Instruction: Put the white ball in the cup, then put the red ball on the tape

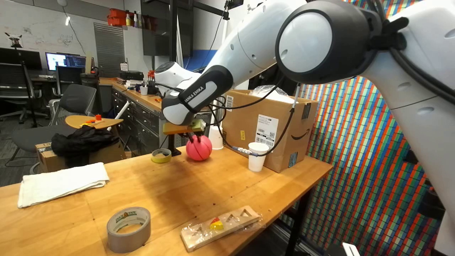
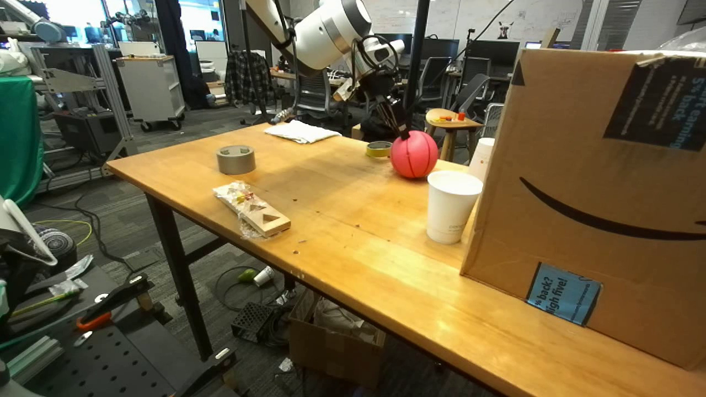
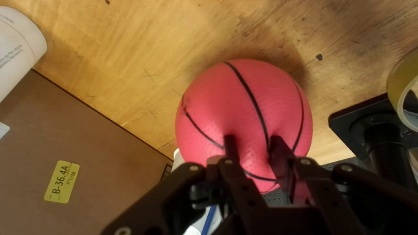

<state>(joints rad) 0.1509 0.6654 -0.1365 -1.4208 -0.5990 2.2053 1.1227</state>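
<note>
Gripper (image 3: 253, 142): narrow, pinching the crown of the red ball (image 2: 415, 157) near the far edge of the table (image 1: 220, 188). Tape (image 2: 236, 163): left. Cup (image 2: 449, 215): right, bottom hidden; white ball unseen. Likely risks: your shallow pinch slipping in transit; an off-centre release rolling it off the tape.

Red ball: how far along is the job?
Possibly done: the white ball in the cup. No view shows that ball, and the cup's inner bottom is hidden, so unconfirmed. In progress: the red ball, with the hand at its upper part; whether it is gripped or lifted, I can't tell. Left: setting it on the tape, which lies well apart from it.
</note>
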